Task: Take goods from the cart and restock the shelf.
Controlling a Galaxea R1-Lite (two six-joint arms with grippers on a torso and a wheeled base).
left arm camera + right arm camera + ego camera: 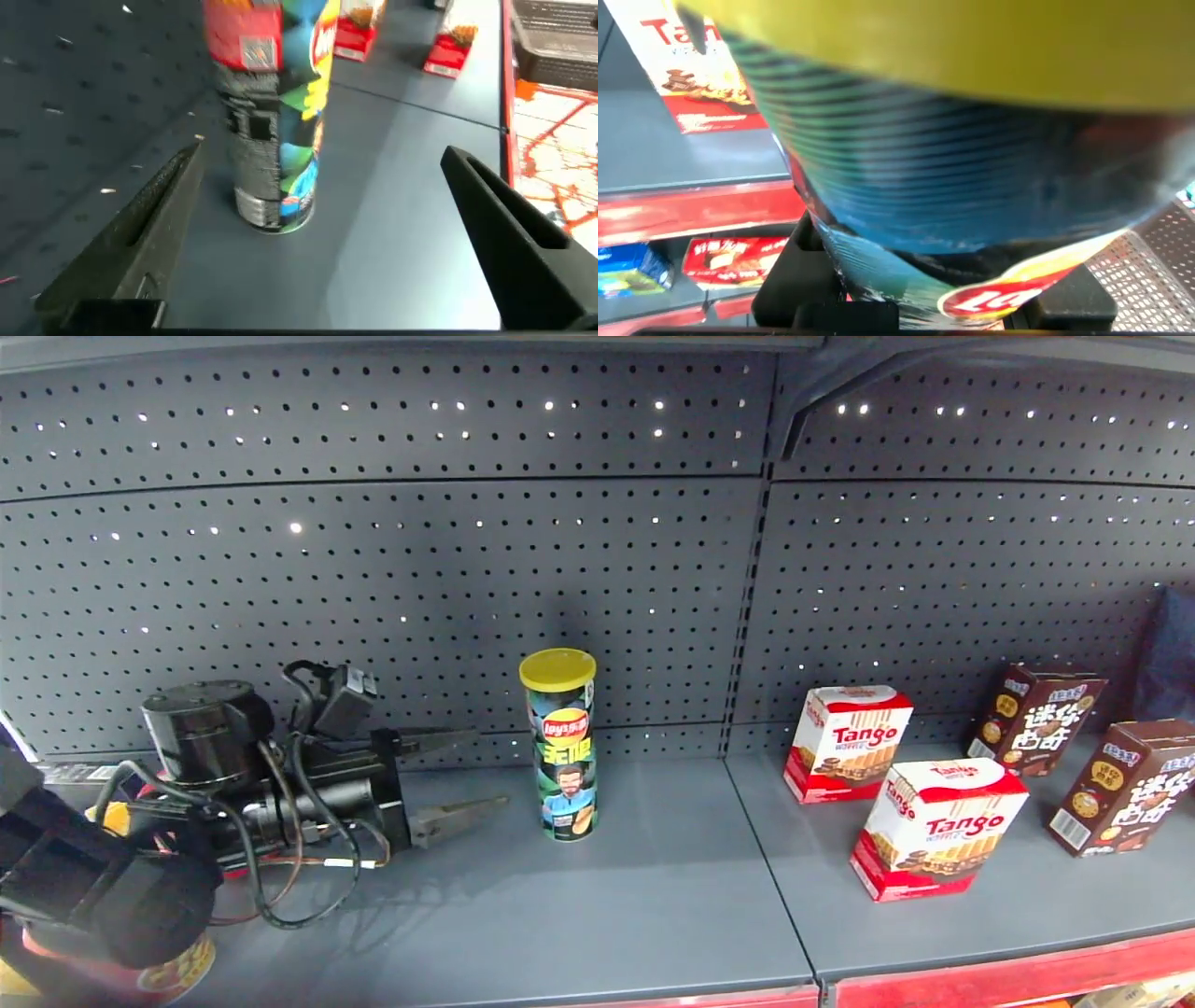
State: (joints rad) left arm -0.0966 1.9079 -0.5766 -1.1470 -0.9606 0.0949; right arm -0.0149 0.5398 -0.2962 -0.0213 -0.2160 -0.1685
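A chips can (560, 747) with a yellow lid and green-blue wrap stands upright on the grey shelf (653, 896), near the pegboard back. My left gripper (485, 770) lies low over the shelf just left of it, open, with its fingertips a short way from the can. From the left wrist, the same can (276, 121) stands ahead of the left gripper (322, 159), slightly toward one finger and touching neither. A second yellow-lidded chips can (952, 168) lies close across the right wrist view, off the shelf, with my right gripper (906, 243) shut on it; its fingers are hidden.
Two red-and-white wafer boxes (934, 826) and two brown boxes (1116, 784) stand on the shelf's right section. A noodle cup (173, 971) sits under my left arm at the shelf's front left. The cart's mesh (561, 140) lies beyond the shelf's red front edge (1008, 975).
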